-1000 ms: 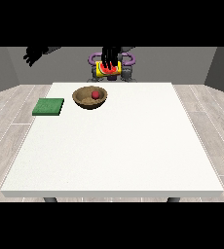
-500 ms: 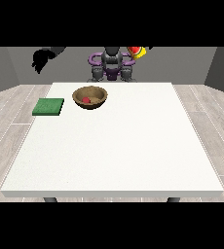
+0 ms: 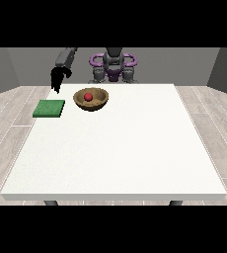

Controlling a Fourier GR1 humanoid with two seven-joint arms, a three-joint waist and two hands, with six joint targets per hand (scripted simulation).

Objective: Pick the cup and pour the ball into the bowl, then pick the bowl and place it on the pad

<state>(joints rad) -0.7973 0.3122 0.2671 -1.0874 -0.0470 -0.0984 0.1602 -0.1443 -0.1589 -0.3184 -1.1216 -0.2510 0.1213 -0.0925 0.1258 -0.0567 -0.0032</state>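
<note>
Red ball point(image 3: 88, 96) is lying in the wooden bowl point(image 3: 91, 99); I am judging the pour done and the bowl pickup next.

I am seeing the bowl sitting on the white counter point(image 3: 120, 143), just beside the green pad point(image 3: 49, 108), with no cup in view. I am planning to bring the hand at the view's left point(image 3: 57, 79) down over the near rim, keep the bowl level so the ball is not rolling out, and set it squarely on the pad. That hand is hanging fingers-down above the counter's far corner, apart from the bowl; I cannot tell whether its fingers are spread or curled. The other hand is not showing.
</note>
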